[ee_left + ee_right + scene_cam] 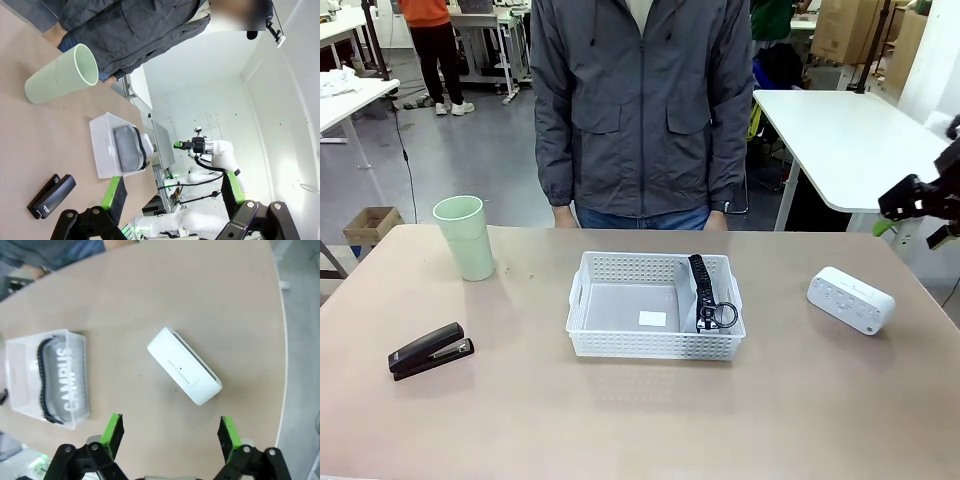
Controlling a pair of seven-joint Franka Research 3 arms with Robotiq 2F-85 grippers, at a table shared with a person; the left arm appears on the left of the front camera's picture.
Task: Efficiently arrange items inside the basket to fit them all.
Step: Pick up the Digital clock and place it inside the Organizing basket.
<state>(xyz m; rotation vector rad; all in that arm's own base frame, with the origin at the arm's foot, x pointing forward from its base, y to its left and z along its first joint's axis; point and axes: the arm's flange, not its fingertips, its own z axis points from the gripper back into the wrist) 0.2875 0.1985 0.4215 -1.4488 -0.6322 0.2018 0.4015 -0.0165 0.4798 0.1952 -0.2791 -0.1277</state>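
Right wrist view: right claw [171, 427], spread, hovers over the white box [184, 366] lying on the counter [200, 290] near the basket [45, 335]. The box looks rigid, smooth and probably light; pinch its long sides.

Looks like a lab or workshop space, not anyone's home. There's a bare grey floor [470, 150], plain white tables [840, 130] past the far edge of the tan table [640, 420], cardboard boxes [845, 30] stacked at the back, and metal-framed benches [480, 30] behind.
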